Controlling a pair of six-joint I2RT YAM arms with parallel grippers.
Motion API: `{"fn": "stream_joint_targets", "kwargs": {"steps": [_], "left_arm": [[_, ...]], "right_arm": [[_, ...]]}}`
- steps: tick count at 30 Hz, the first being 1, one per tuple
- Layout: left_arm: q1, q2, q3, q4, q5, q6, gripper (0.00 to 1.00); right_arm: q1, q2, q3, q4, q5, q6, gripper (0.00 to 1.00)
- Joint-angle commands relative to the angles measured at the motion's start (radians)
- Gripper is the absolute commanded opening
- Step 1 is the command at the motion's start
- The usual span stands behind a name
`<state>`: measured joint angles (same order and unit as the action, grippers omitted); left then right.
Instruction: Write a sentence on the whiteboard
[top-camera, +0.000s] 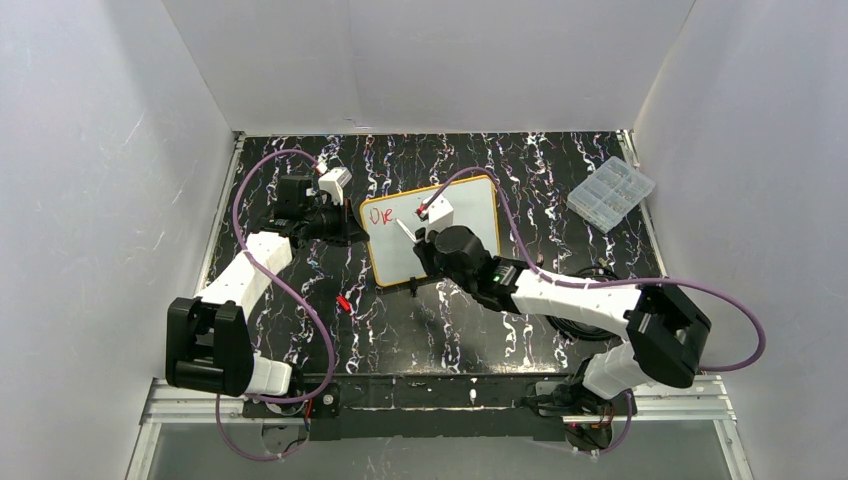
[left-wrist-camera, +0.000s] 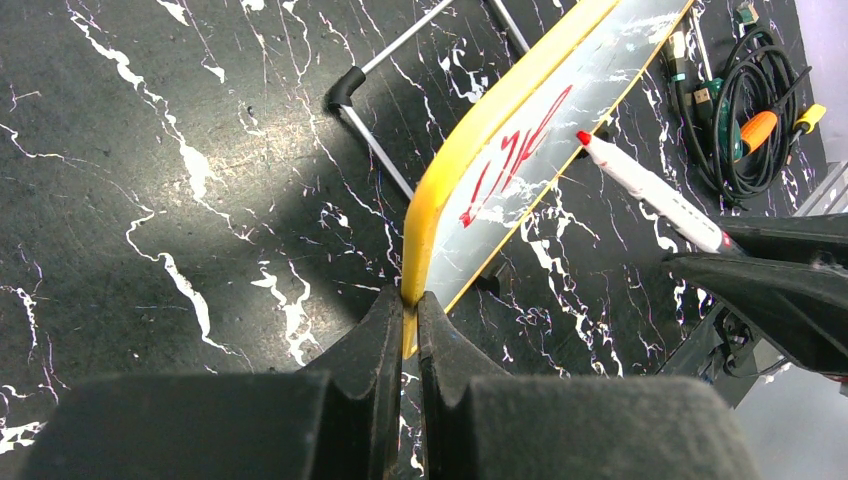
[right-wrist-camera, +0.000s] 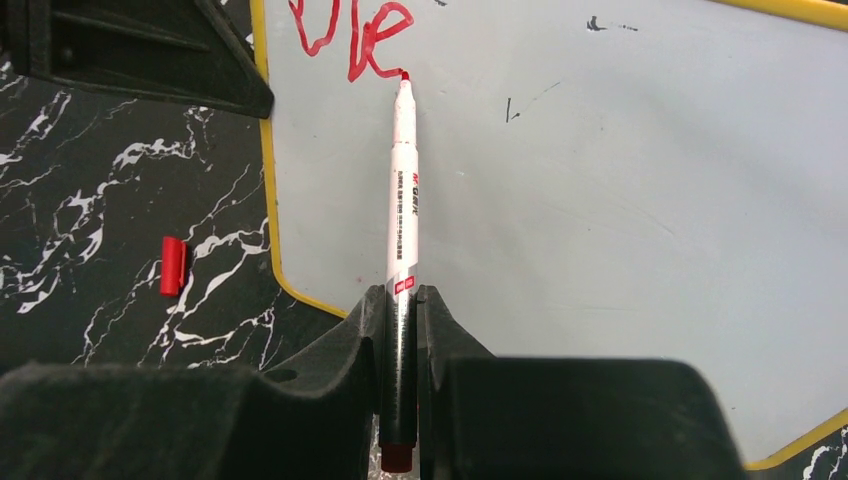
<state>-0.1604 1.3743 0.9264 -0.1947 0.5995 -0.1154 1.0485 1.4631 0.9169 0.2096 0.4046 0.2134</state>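
Above the arms, the top camera shows a black tabletop (top-camera: 545, 200) veined with white, shut in by plain white walls (top-camera: 440, 60) on three sides. One whiteboard (top-camera: 478, 215) lies mid-table. Its long axis runs left to right, with the right end angled a little farther away. A few letters of red writing (top-camera: 378, 214) sit in its far left corner. The left tool (top-camera: 352, 232) is at the board's left edge. The right tool (top-camera: 420, 242) is over the board with the one marker (top-camera: 404, 229). One red cap (top-camera: 342, 302) lies on the tabletop near the board's near left corner, not touching it. One clear compartment box (top-camera: 611, 193) lies well apart at the far right.

At the left wrist, the left tool's jaws are clamped on the board's yellow frame. The board runs away from them, up and to the right. Thin metal rods (left-wrist-camera: 380, 150) joined at a black elbow show behind it. A bundle of black cable with an orange part (left-wrist-camera: 757, 131) lies beyond on the right. Whether the marker tip touches the board cannot be told here.

At the right wrist, the right tool is closed around the marker's barrel. The marker's long axis points straight away from the tool, and its red tip is held off the board, near the end of the last red stroke. The cap lies on the marble left of the frame.
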Motion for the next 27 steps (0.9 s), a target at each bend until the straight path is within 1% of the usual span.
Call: {"fn": "stream_joint_targets", "kwargs": {"steps": [1, 5, 17, 23, 27], "left_arm": [[-0.014, -0.032, 0.014, -0.052, 0.033, 0.009, 0.00], [-0.014, -0.032, 0.014, -0.052, 0.034, 0.010, 0.00], [-0.014, -0.031, 0.014, -0.052, 0.039, 0.010, 0.00], [-0.015, -0.031, 0.014, -0.052, 0.041, 0.011, 0.00], [-0.016, -0.030, 0.015, -0.052, 0.041, 0.010, 0.00]], "right_arm": [[-0.001, -0.062, -0.023, 0.091, -0.009, -0.003, 0.01], [-0.001, -0.043, -0.009, 0.084, 0.031, -0.009, 0.01], [-0.001, 0.026, 0.047, 0.070, 0.074, -0.028, 0.01], [-0.001, 0.031, 0.051, 0.083, 0.112, -0.029, 0.01], [-0.001, 0.043, 0.069, 0.089, 0.108, -0.046, 0.01]]}}
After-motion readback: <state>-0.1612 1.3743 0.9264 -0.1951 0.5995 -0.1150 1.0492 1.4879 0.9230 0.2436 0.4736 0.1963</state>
